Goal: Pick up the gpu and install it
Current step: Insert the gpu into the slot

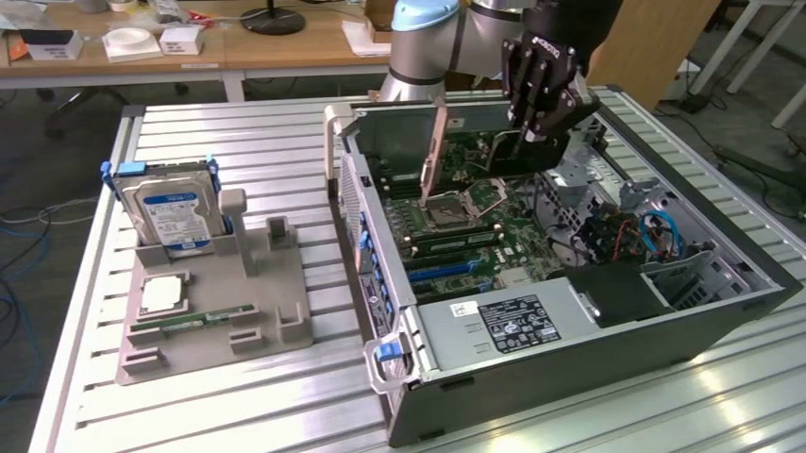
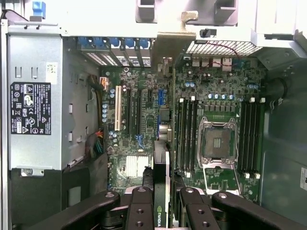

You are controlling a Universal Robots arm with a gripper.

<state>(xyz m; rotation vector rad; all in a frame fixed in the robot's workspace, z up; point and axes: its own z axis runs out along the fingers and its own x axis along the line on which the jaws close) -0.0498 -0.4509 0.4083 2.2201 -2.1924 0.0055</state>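
Note:
My gripper [image 1: 545, 132] hangs over the open computer case [image 1: 579, 368], shut on the gpu [image 1: 504, 156]. The gpu is a thin dark card held on edge, with its metal bracket [image 1: 436, 151] toward the case's rear wall. In the wrist view the gpu [image 2: 161, 158] shows edge-on as a slim blade between the black fingers [image 2: 141, 206], with the gripper [image 2: 163, 211] closed around it. It hovers above the motherboard [image 2: 144, 139], about in line with the expansion slots [image 2: 160, 100]. Whether it touches a slot I cannot tell.
A grey parts holder [image 1: 214, 302] stands at the exterior view's left, carrying a blue-labelled hard drive [image 1: 176, 212], a processor chip [image 1: 164, 294] and a green memory stick [image 1: 189, 324]. Inside the case are the power supply [image 1: 504, 326], the processor socket [image 2: 218, 143] and cables [image 1: 655, 236].

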